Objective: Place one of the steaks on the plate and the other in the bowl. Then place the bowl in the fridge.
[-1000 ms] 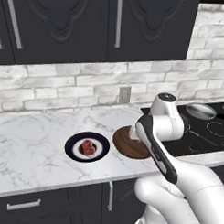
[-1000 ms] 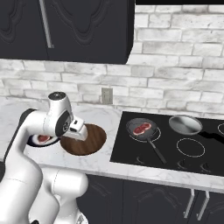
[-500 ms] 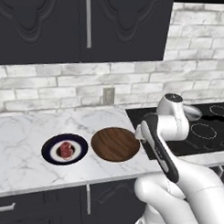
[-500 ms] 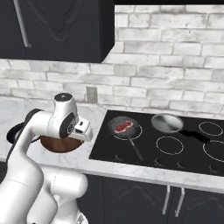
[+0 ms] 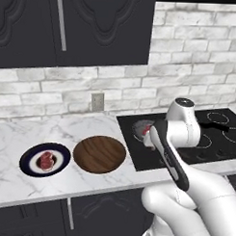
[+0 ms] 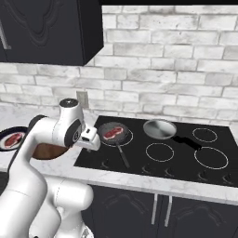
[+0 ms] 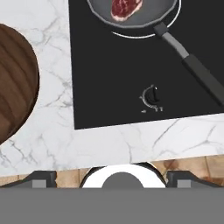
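Gripper (image 6: 92, 139): jaws spread, holding nothing, over the front left corner of the cooktop (image 6: 186, 160).
Counter edge: bare marble (image 7: 109, 140) between the wooden bowl (image 5: 99, 154) and the cooktop.
Bowl: nothing in it, just beside the navy plate (image 5: 44, 159).
Steaks: one steak (image 5: 45, 160) on the plate; the other steak (image 6: 113, 133) in the near frying pan (image 6: 114, 135) (partly behind the arm from the left).
Knob (image 7: 152, 96): marks unreadable.
Far pan (image 6: 160, 129): grey.

Left base view from behind-left, right base view from behind-right, both facing the brick wall, sharing the stove (image 5: 186, 137), hand view close, straight down over the stove's (image 7: 131, 78) front edge
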